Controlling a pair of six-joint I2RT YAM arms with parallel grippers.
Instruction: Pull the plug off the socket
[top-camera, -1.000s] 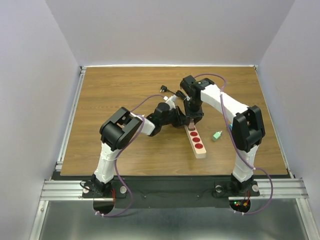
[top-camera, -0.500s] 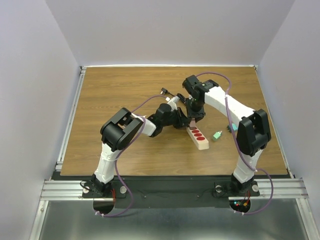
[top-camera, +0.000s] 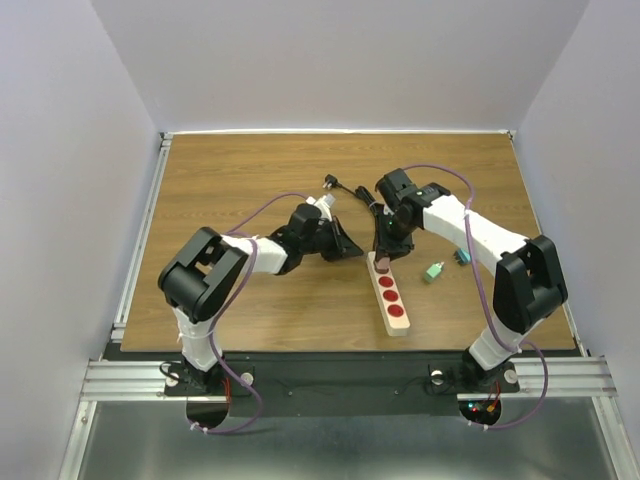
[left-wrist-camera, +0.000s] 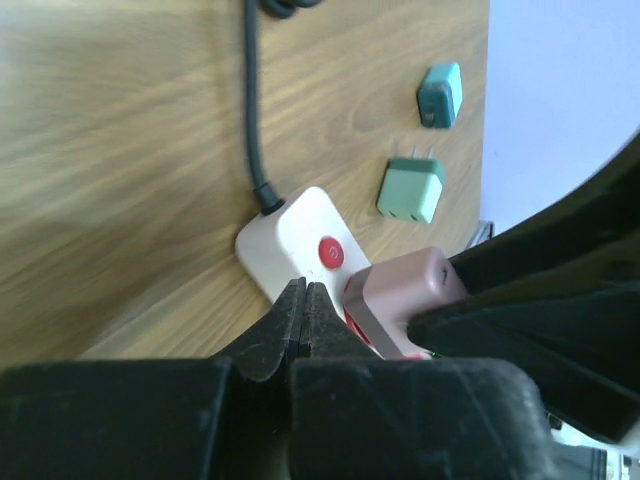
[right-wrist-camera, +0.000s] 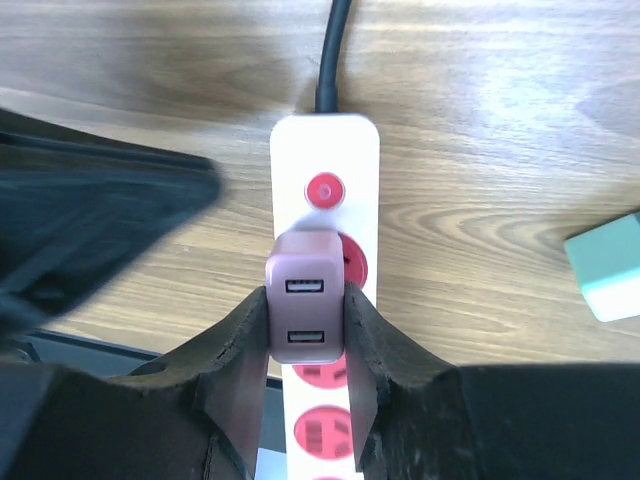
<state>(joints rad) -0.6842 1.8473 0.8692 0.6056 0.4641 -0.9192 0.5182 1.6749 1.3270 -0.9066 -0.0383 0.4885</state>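
Firmly, the right gripper's (right-wrist-camera: 305, 310) fingers pinched the sides of the pink plug (right-wrist-camera: 303, 268), which stood at the first outlet of the power strip (right-wrist-camera: 325, 150), beside its red switch (right-wrist-camera: 324, 189). The left gripper (left-wrist-camera: 303, 298) was closed and empty, its tips by the strip's cord end. The strip lay mid-table (top-camera: 250, 180), with a green adapter (left-wrist-camera: 411, 192) and a teal adapter (left-wrist-camera: 440, 95) nearby.

We see a beige socket (right-wrist-camera: 325, 150) w/ red outlets (right-wrist-camera: 322, 434) and a black cord (right-wrist-camera: 333, 60). Betw. the black right gripper (right-wrist-camera: 306, 320) fingers, a dusty-pink plug (right-wrist-camera: 305, 270). To its right, a pale-green adapter (right-wrist-camera: 610, 265). The table (right-wrist-camera: 500, 100) is brown wood grain.
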